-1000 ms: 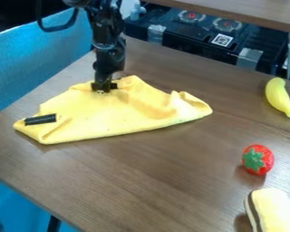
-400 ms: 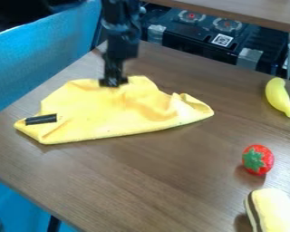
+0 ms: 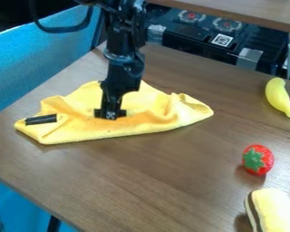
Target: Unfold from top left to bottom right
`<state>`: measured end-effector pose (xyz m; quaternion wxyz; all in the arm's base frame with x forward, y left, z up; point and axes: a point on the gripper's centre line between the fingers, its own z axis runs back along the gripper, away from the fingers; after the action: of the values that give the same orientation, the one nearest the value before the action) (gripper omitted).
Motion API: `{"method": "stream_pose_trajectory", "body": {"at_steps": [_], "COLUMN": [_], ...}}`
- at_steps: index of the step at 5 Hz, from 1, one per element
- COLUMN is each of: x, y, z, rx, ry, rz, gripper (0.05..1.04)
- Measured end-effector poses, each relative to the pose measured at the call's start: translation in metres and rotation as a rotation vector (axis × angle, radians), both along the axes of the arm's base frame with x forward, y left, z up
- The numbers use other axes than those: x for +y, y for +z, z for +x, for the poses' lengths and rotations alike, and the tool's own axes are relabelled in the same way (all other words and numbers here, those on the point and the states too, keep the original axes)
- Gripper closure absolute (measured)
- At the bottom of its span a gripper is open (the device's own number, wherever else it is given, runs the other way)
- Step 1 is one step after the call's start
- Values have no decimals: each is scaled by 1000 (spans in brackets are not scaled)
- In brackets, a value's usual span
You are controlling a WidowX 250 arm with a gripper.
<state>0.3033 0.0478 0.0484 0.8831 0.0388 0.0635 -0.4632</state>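
While the cloth point(image 3: 81, 125) lies on the left half of the table point(image 3: 147, 181), the unfolding looks under way; one yellow piece, roughly triangular, doubled and rumpled; black strip point(image 3: 40, 119) on its left corner; long edge toward the camera, running from that corner to the right one; ridges and creases about the middle, a raised lip toward the right.

Gripper point(image 3: 110, 114), one, black, pointing down at the middle of the cloth; jaws, how far apart cannot be told, but they have hold of the upper layer.

Done: no layer laid out flat toward the bottom right; left, by judgement: the rest of the upper layer's draw across toward the bottom right, a final flattening; banana point(image 3: 278, 97) and strawberry point(image 3: 258, 159) well apart from the cloth, to its right.
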Motion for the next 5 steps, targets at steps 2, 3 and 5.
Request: {"method": "stream_pose_trajectory", "body": {"at_steps": [2, 3, 5], "x": [-19, -29, -61], "y": [6, 2, 2], "z": [-43, -57, -93], "rx": [22, 48, 95], "ry": [-37, -33, -93], "rz": [-42, -53, -76], "gripper": [1015, 1015, 1015]}}
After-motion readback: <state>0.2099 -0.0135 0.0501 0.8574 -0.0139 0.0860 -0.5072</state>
